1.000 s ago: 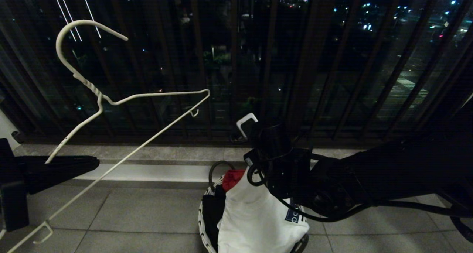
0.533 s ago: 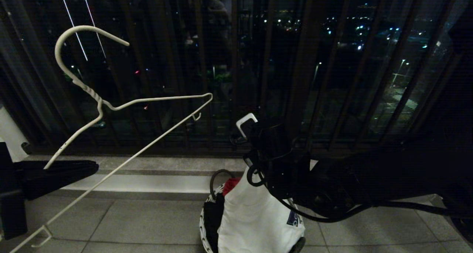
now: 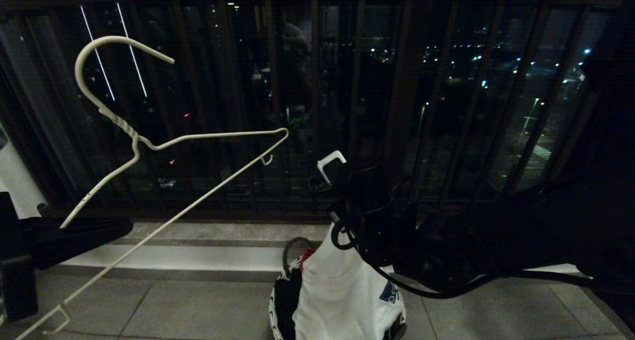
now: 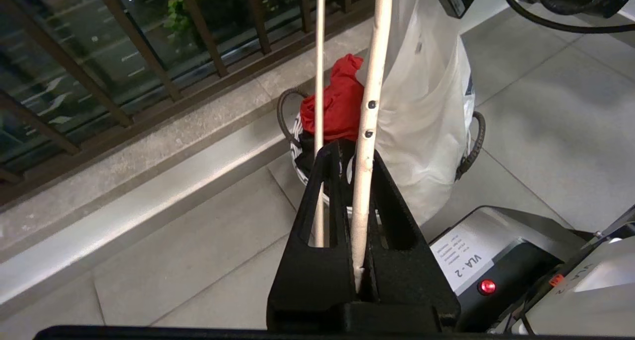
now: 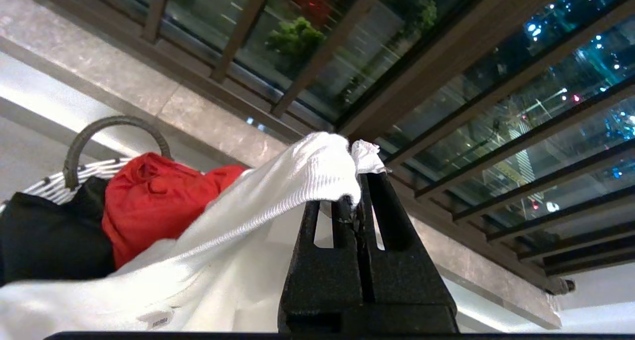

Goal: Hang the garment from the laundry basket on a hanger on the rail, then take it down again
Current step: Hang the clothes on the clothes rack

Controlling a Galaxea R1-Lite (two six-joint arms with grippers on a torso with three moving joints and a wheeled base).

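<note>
- The only writing that is reading clearly is "VLA-2" on a white label (image 4: 459,260) on the robot's grey base, seen from the left wrist; the smaller lines beside it are too fine to make out.
- The garment (image 3: 342,295) is showing as a white T-shirt with a dark blue print at its right edge, the white lettering there being cut off and unreadable.
- The right gripper (image 5: 358,181) is pinching the garment's ribbed white edge between fully closed jaws, and the cloth is hanging down from there into the laundry basket (image 3: 274,310).
- The laundry basket is sitting on the tiled floor just before the window railing (image 3: 357,97), its black-and-white rim and dark loop handle peeking out on the left.
- The left gripper (image 4: 354,159) is clamping the hanger (image 3: 149,141) with jaws closed tight on one thin white arm of it, low at the left of the head view.
- The hanger is tilting, its hook up against the dark railing, its twisted neck and small end hooks showing; the paint is chipping near the grip.
- The wrist views are revealing a red cloth (image 5: 149,196) and a black garment (image 5: 49,236) lying in the basket beside the T-shirt, both barely visible from the head.
</note>
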